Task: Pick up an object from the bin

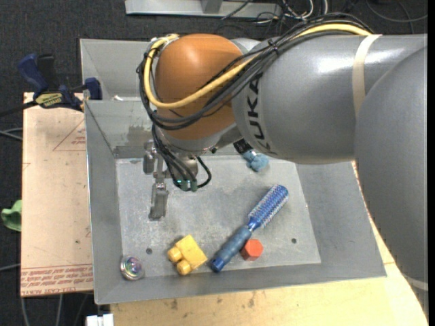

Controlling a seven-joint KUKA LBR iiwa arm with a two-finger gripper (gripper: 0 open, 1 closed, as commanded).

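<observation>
My gripper [158, 208] reaches down under the orange cover over the left middle of the bin floor, above bare metal. A yellow toy block [186, 255] lies below and to the right of it, near the front wall. Beside the block lies a blue brush with a bristled head [250, 227], slanting up to the right, with a small red cube [253, 249] touching its handle. A shiny round metal piece [131, 267] sits in the front left corner. A pale blue small thing [256, 161] lies at the back, partly under the arm.
The arm with its orange cover and cables hides much of the back and right of the bin. The bin's sloped walls close in on all sides.
</observation>
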